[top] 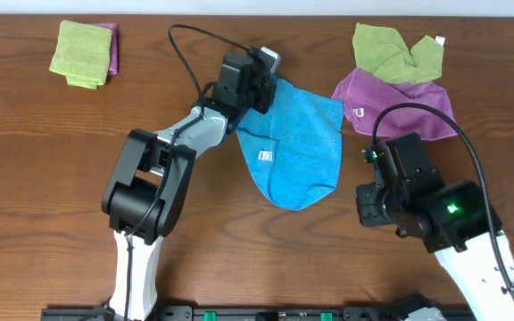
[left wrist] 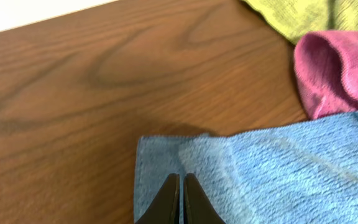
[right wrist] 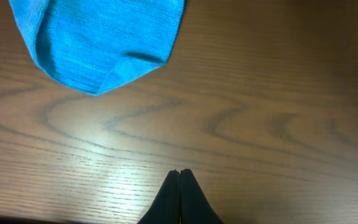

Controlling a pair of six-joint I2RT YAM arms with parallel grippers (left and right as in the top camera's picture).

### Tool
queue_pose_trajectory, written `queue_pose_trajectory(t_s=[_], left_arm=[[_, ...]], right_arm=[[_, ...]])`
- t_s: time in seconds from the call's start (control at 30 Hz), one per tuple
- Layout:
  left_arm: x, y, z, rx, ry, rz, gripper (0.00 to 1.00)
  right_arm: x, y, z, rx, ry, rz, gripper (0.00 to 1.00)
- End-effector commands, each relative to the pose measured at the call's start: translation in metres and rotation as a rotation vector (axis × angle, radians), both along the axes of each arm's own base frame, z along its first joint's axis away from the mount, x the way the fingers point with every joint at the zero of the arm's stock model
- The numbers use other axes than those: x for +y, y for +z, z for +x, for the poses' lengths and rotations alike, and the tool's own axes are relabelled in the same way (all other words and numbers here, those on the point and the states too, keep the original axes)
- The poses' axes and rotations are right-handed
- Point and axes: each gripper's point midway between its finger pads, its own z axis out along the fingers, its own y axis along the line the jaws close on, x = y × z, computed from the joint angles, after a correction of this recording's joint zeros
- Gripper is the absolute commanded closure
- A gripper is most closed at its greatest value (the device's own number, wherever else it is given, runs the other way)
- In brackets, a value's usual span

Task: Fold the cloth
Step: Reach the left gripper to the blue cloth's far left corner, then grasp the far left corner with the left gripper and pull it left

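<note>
cloth (top: 297, 152) | left jaws closed above it | right jaws closed, well apart

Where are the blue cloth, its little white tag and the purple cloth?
blue cloth (top: 297, 143), overhead view, middle of the fabric.
white tag (top: 263, 156), overhead view, the tag itself.
purple cloth (top: 400, 107), overhead view, its flat middle.

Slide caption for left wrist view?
Left gripper shut above bright blue microfibre cloth; purple cloth alongside on wooden table.

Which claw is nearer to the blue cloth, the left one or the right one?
Left. The left claw is shut above the blue cloth; the right claw, also shut, is over bare table, apart from it.
</note>
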Motion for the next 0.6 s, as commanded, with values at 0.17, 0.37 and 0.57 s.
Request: queue_pose_trajectory(t_s=[0.17, 0.37, 0.57], left_arm=[[-0.006, -0.027, 0.004, -0.003, -0.028, 0.008, 0.94], [-0.005, -0.036, 0.003, 0.008, -0.027, 0.012, 0.94], [-0.005, -0.042, 0.002, 0.018, -0.027, 0.018, 0.94]], right_arm=[[-0.001, 0.001, 0.0, -0.009, -0.018, 0.012, 0.98], [-0.001, 0.001, 0.0, -0.01, -0.018, 0.013, 0.98], [-0.001, 0.001, 0.001, -0.011, -0.018, 0.013, 0.99]])
